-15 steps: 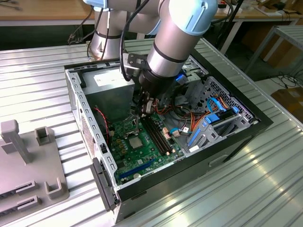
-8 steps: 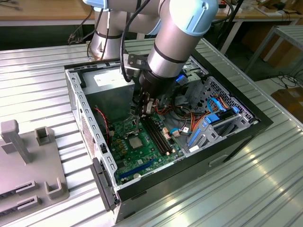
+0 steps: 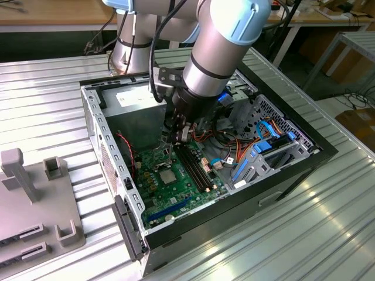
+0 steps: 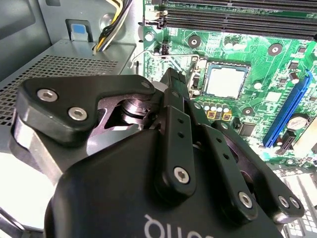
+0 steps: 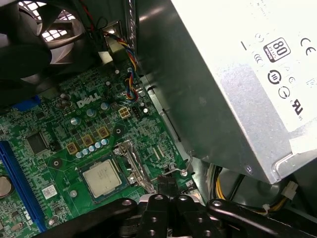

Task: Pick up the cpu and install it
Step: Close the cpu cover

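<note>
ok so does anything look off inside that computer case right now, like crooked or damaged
Nothing stands out as damaged or spilled. The cpu lies flat and square in its socket on the green circuit board, edges in line with the socket frame. The hand hangs above the board beside the socket. The cables look loosely bundled but not snagged.

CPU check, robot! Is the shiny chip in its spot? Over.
Gripper down inside the case, holding nothing visible. CPU sitting in its socket on the green board. Nothing lying on the chip.

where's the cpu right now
The cpu sits in its socket on the green motherboard in both wrist views, near the end effector, with the blue slot beyond it.
</note>
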